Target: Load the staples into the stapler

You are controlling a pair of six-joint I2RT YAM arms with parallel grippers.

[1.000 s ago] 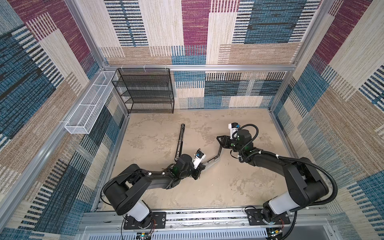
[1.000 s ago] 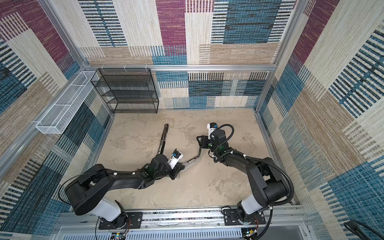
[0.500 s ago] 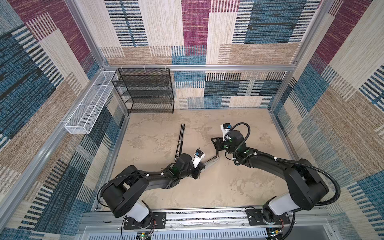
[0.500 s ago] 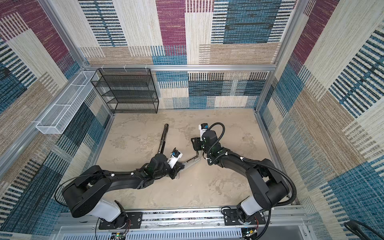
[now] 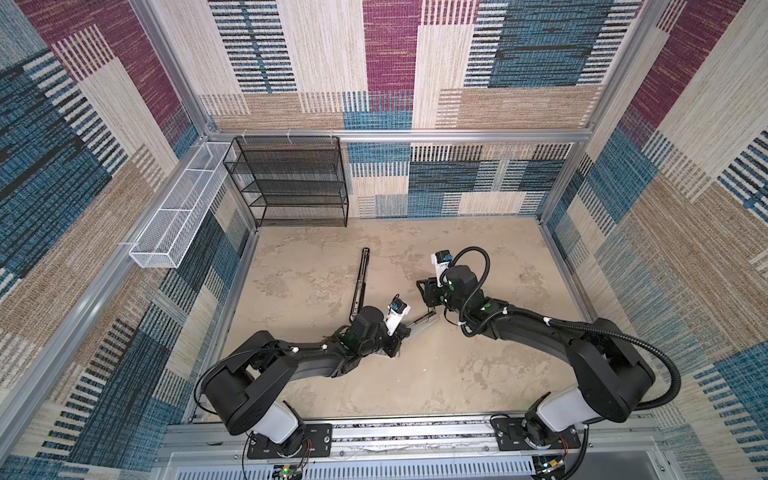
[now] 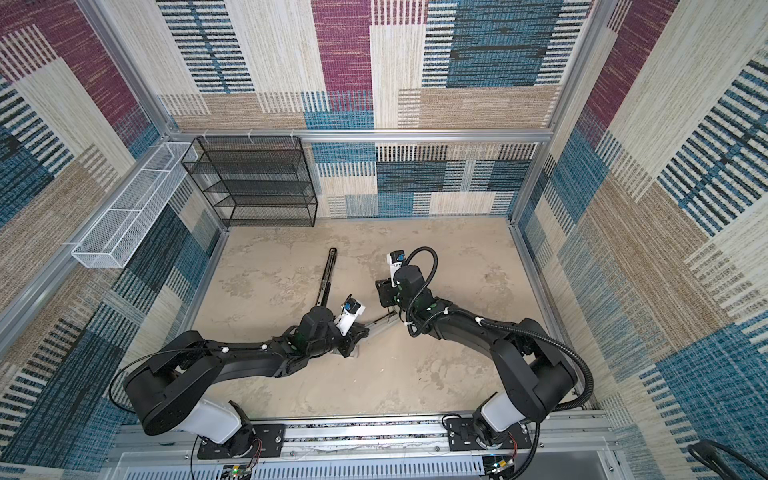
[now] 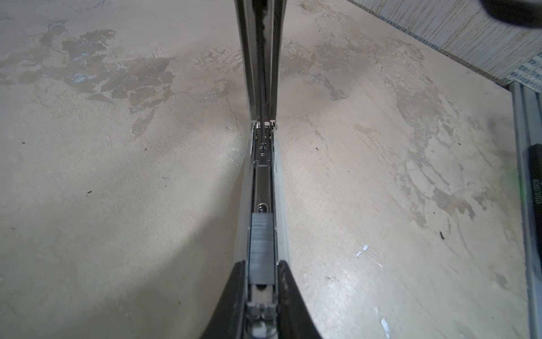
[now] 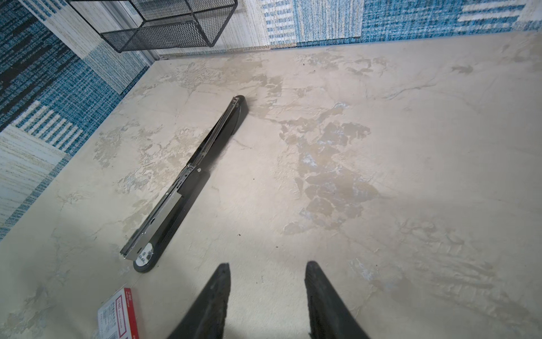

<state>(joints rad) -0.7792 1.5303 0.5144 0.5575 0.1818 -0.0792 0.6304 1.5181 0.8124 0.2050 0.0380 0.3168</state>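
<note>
My left gripper (image 7: 261, 263) is shut on the stapler (image 7: 264, 164), a silver channel with pale translucent sides. Its lid is swung open past the hinge. A grey strip of staples (image 7: 262, 243) lies in the channel between my fingers. In both top views the stapler (image 5: 424, 322) sticks out to the right of the left gripper (image 5: 399, 338). My right gripper (image 8: 267, 264) is open with nothing between its fingers, above bare table. It hovers just behind the stapler's far end (image 5: 428, 293). The white and red staple box (image 8: 118, 315) lies beside the left gripper.
A long black stapler (image 8: 187, 182) lies opened flat left of centre (image 5: 360, 282), pointing toward the back wall. A black mesh shelf (image 5: 291, 183) stands in the back left corner. A white wire basket (image 5: 174, 220) hangs on the left wall.
The right gripper has moved left, off the stapler's far end, and its jaws have widened slightly. The left arm has kept its grip and place.
</note>
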